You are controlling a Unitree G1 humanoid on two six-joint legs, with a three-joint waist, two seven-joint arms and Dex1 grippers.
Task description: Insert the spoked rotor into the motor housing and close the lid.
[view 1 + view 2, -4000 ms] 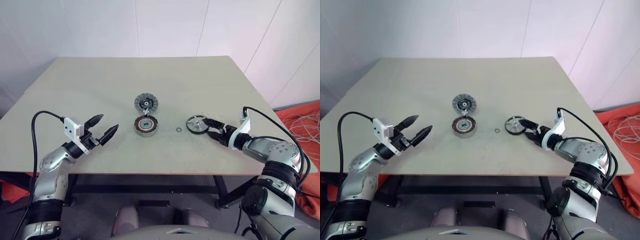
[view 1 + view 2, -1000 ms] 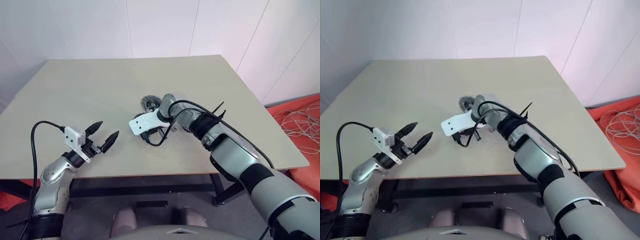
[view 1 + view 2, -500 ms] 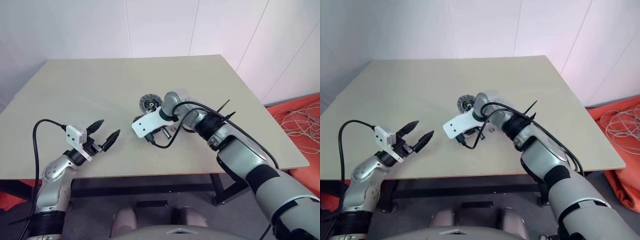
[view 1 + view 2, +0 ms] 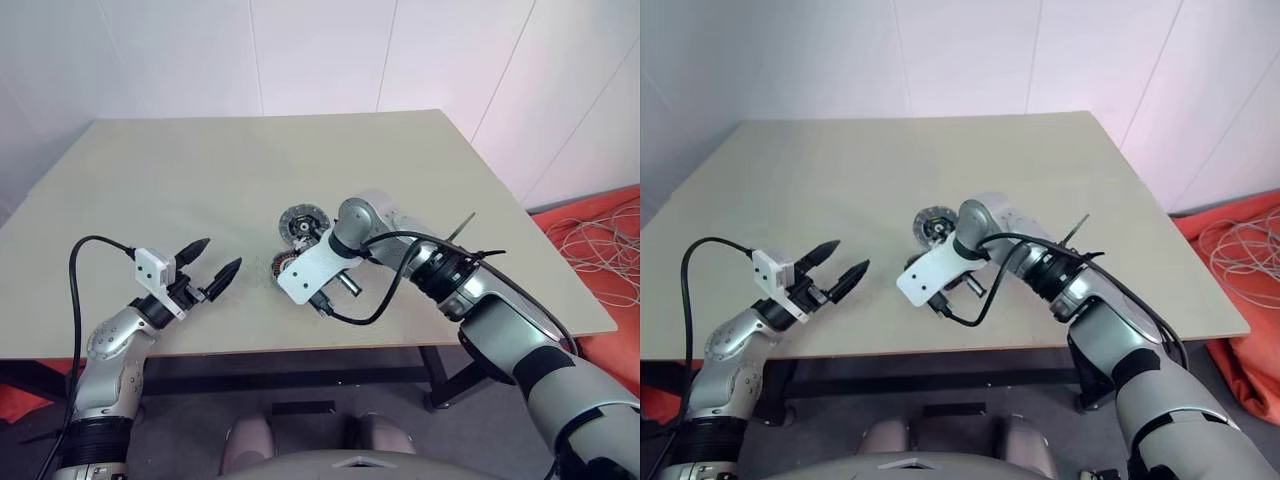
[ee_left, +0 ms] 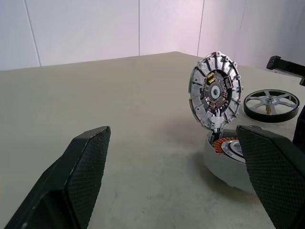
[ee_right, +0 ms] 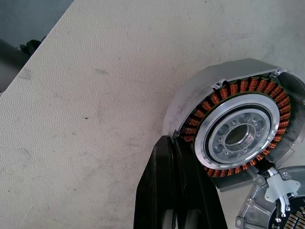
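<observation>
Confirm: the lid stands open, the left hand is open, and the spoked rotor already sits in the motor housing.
Wrong on the spoked rotor: it is outside the motor housing, whose windings lie bare in the right wrist view. The lid does stand open, and the left hand is open.

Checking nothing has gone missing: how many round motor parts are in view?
3: the lid, standing upright; the motor housing just below it; the spoked rotor beyond both. The right arm may hide others.
</observation>
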